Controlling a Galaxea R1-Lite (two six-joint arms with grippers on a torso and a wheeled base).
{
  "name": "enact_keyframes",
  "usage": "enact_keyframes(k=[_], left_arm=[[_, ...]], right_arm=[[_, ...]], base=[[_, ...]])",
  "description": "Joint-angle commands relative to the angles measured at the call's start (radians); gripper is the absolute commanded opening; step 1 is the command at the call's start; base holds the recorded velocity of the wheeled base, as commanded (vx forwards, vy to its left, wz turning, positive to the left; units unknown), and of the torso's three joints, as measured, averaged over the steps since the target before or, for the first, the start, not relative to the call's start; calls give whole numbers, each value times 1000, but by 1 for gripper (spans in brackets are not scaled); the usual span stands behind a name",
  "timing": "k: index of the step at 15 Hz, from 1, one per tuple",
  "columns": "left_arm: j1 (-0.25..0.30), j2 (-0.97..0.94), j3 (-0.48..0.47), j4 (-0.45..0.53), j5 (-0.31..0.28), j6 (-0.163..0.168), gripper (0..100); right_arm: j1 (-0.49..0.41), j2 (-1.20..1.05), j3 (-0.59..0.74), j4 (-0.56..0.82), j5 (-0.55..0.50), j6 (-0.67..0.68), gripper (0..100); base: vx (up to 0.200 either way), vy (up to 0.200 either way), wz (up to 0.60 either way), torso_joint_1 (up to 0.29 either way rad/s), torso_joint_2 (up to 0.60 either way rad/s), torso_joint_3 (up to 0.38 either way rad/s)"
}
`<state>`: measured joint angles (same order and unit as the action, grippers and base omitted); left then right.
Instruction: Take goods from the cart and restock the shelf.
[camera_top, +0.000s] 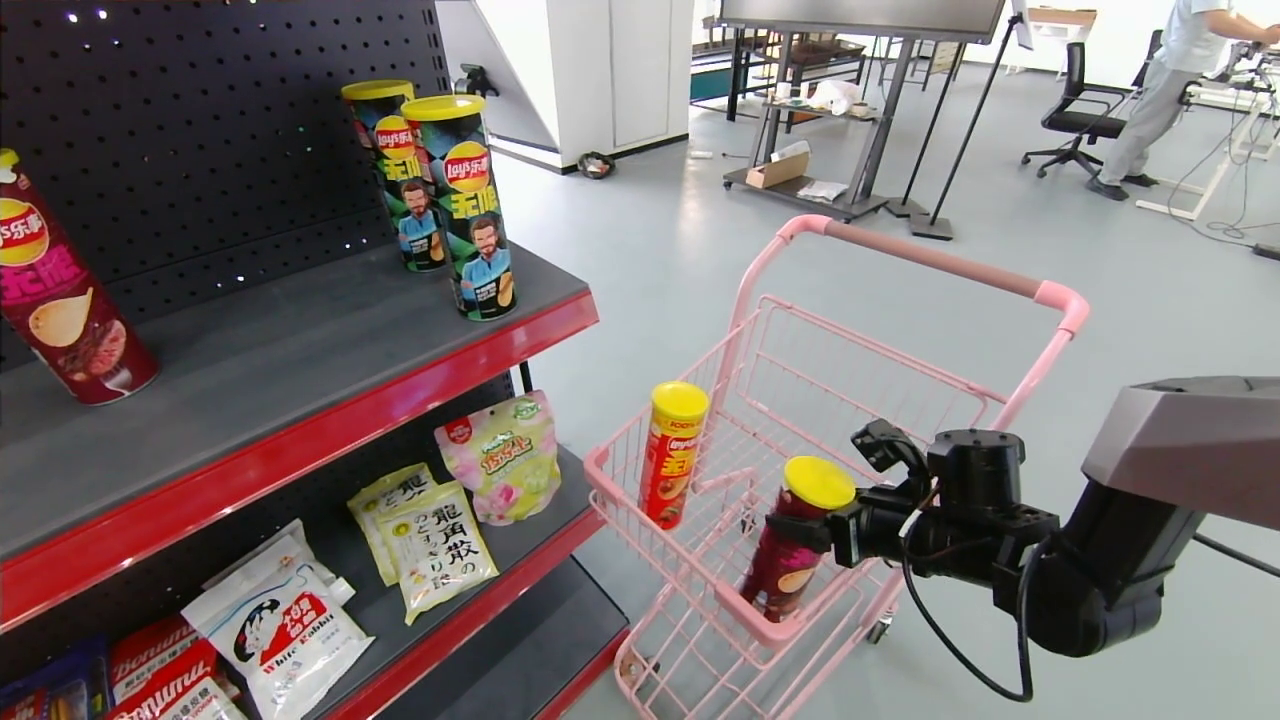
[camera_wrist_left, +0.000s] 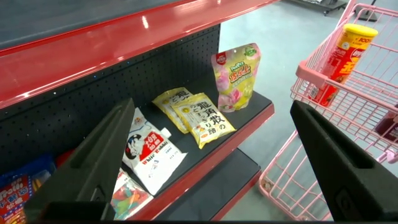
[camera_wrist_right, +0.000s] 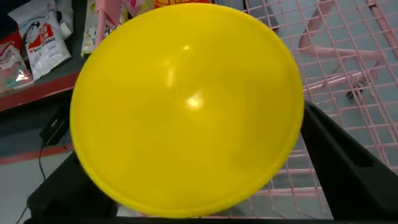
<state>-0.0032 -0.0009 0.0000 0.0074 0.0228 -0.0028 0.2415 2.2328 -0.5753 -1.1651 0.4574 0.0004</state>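
In the pink cart (camera_top: 930, 262) a maroon chip can (camera_top: 790, 565) with a yellow lid (camera_wrist_right: 189, 106) leans slightly. My right gripper (camera_top: 815, 528) is open around it just under the lid, one black finger (camera_wrist_right: 348, 165) on each side. Beside it, at the cart's front corner, a red and yellow can (camera_top: 672, 455) stands upright, the same can (camera_wrist_left: 345, 53) seen past my left gripper. My left gripper (camera_wrist_left: 211, 107) hangs open with nothing between its fingers, facing the lower shelf. On the upper shelf (camera_top: 300, 360) stand two green cans (camera_top: 470, 210) and a maroon can (camera_top: 60, 290).
Snack bags lie on the lower shelf: a pink-green bag (camera_top: 500, 455), yellow-white bags (camera_top: 430, 540) and a white bag (camera_top: 285, 620). The upper shelf has bare room between its cans. A red shelf lip (camera_top: 480, 360) juts out close to the cart. Open grey floor lies beyond.
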Motion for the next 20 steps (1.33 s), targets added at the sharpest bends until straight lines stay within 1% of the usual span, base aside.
enact_keyframes(k=[1, 3, 4, 9, 11, 12, 14, 15, 16, 17, 18, 20], left_arm=[[0, 1, 0, 0, 0, 0, 100], [0, 1, 0, 0, 0, 0, 100], [0, 1, 0, 0, 0, 0, 100], [0, 1, 0, 0, 0, 0, 100], [0, 1, 0, 0, 0, 0, 100], [0, 1, 0, 0, 0, 0, 100], [0, 1, 0, 0, 0, 0, 100], [0, 1, 0, 0, 0, 0, 100], [0, 1, 0, 0, 0, 0, 100], [0, 1, 0, 0, -1, 0, 100], [0, 1, 0, 0, -1, 0, 100], [0, 1, 0, 0, -1, 0, 100]], right_arm=[[19, 11, -15, -1, -6, 3, 100], [25, 22, -35, -1, -19, 4, 100], [25, 33, -40, -2, -22, 3, 0], [28, 34, -23, -50, -39, 3, 0], [32, 10, -31, -82, -82, 3, 0], [35, -39, -49, -82, -112, 3, 0], [33, -153, -84, -51, -178, 1, 0], [33, -183, -98, -28, -186, 0, 0], [30, -242, -124, 27, -191, -5, 0], [27, -409, -235, 277, -204, -16, 0], [27, -521, -333, 489, -226, -30, 0], [32, -668, -452, 728, -310, -83, 0]], base=[[0, 0, 0, 0, 0, 0], [0, 0, 0, 0, 0, 0], [0, 0, 0, 0, 0, 0], [0, 0, 0, 0, 0, 0], [0, 0, 0, 0, 0, 0], [0, 0, 0, 0, 0, 0], [0, 0, 0, 0, 0, 0], [0, 0, 0, 0, 0, 0], [0, 0, 0, 0, 0, 0], [0, 0, 0, 0, 0, 0], [0, 0, 0, 0, 0, 0], [0, 0, 0, 0, 0, 0]])
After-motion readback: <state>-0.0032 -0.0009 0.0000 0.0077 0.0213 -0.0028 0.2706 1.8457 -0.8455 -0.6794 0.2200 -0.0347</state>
